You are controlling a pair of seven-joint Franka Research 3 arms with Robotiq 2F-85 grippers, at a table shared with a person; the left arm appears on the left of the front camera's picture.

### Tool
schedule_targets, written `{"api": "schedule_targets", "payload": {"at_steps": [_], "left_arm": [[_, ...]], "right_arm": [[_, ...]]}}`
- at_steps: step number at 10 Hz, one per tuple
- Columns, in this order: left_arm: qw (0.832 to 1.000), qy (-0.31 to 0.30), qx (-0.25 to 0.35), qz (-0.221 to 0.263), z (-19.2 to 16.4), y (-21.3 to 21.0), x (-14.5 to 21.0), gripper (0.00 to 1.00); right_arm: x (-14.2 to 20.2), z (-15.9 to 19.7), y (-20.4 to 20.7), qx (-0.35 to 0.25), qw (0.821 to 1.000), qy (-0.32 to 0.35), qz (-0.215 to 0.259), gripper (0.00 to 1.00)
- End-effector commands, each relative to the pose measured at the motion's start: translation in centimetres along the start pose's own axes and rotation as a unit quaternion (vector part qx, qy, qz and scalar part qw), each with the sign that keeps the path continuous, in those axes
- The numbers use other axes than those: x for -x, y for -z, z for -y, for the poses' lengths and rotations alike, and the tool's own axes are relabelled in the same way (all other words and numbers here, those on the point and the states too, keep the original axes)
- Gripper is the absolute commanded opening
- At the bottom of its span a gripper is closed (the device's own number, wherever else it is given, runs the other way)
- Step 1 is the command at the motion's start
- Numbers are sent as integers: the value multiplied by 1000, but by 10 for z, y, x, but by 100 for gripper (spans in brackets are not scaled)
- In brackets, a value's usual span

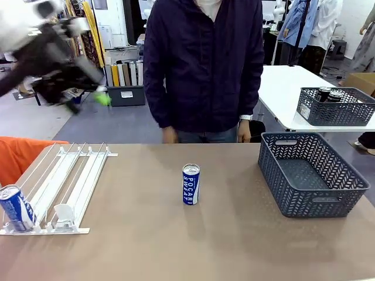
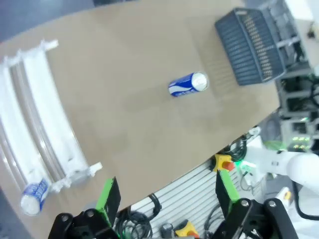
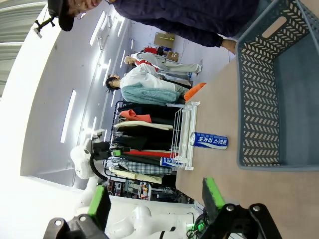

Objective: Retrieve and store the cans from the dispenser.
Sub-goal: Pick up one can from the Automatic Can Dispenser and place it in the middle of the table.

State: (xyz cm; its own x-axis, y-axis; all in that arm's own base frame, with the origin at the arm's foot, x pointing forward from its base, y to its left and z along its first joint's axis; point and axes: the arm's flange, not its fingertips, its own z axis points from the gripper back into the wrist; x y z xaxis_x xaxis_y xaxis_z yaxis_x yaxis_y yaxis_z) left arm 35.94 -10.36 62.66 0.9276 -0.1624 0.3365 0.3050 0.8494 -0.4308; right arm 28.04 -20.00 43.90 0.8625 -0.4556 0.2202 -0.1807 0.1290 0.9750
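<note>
A blue-and-white POCARI can stands upright mid-table, apart from both grippers. A second POCARI can rests at the low front end of the leftmost lane of the white dispenser. My left gripper hangs blurred high above the table's far left. In the left wrist view it is open, with the dispenser, its can and the standing can far below. My right gripper is open and holds nothing; beyond it lie the standing can and the dispenser.
A dark grey lattice basket sits on the table's right with nothing showing inside it. A person stands at the far edge, hands down. Another grey basket holding dark cans sits on a white table behind.
</note>
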Motion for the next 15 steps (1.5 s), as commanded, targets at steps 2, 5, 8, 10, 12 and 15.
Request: {"api": "schedule_targets", "payload": {"at_steps": [2,5,8,10,12,15], "left_arm": [[987,-128,69,63,-122,-53,104,100],[944,-208,209,145,-239,-87,203,100],[960,-209,151,111,-211,-83,196,100],[960,-209,151,111,-211,-83,196,100],[960,-209,151,111,-211,-83,196,100],[960,-209,151,111,-211,-83,196,100]], "right_arm": [[0,-2,-1,-2,1000,-8,-4,100],[0,-2,-1,-2,1000,-8,-4,100],[0,-2,-1,-2,1000,-8,-4,100],[0,-2,-1,-2,1000,-8,-4,100],[0,-2,-1,-2,1000,-8,-4,100],[0,-2,-1,-2,1000,-8,-4,100]]}}
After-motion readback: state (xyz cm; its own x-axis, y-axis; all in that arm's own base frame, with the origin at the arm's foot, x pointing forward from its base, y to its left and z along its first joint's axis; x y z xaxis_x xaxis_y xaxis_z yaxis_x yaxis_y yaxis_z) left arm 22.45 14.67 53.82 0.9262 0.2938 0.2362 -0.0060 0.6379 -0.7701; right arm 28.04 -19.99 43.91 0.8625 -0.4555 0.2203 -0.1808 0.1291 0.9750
